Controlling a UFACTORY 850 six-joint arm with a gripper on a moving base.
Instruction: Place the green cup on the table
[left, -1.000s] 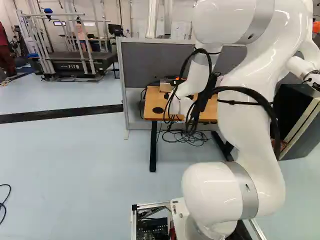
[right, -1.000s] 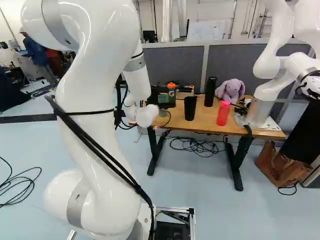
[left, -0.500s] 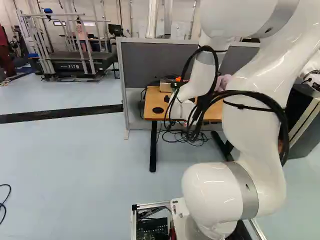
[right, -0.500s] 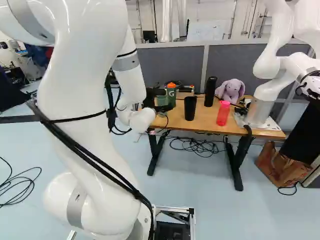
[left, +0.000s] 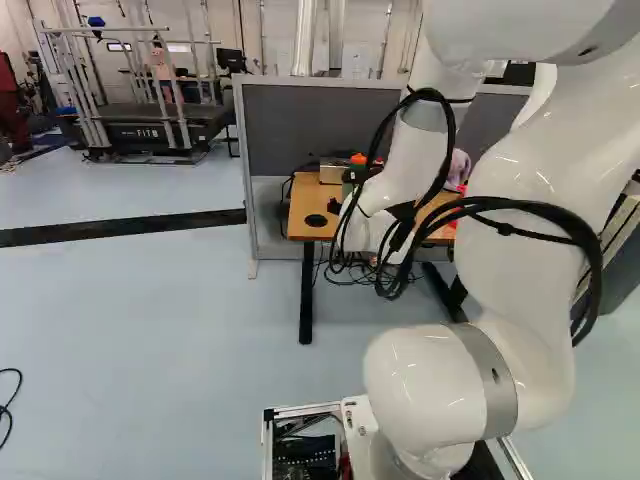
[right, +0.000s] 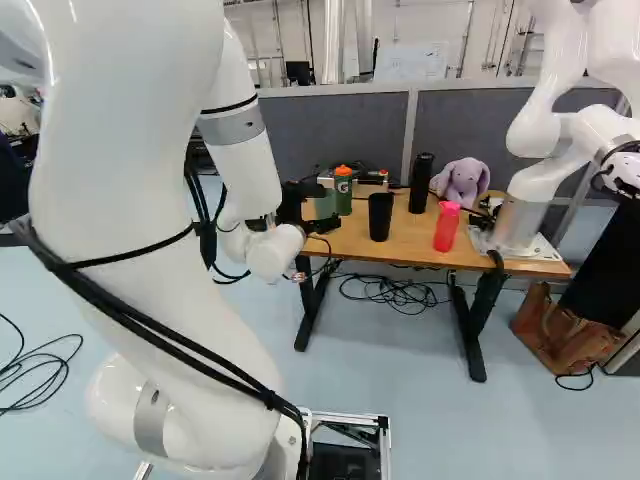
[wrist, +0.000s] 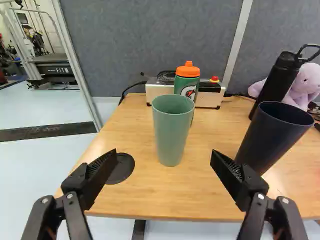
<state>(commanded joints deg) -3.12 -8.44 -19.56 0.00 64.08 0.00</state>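
The tapered green cup (wrist: 171, 130) stands upright on the wooden desk (wrist: 150, 200), so the placing looks done. The black two-finger end effector (wrist: 164, 152) is wide open, empty, perhaps to clear the cup's sides.

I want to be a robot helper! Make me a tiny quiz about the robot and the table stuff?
1. True or false: the end effector is open and isn't gripping the green cup.
2. Pick one: what colour is the lid of the bottle behind that cup? A) blue B) orange C) white
3. Fill in: the soft toy on the table is ____.
Key: 1 true; 2 B; 3 purple.
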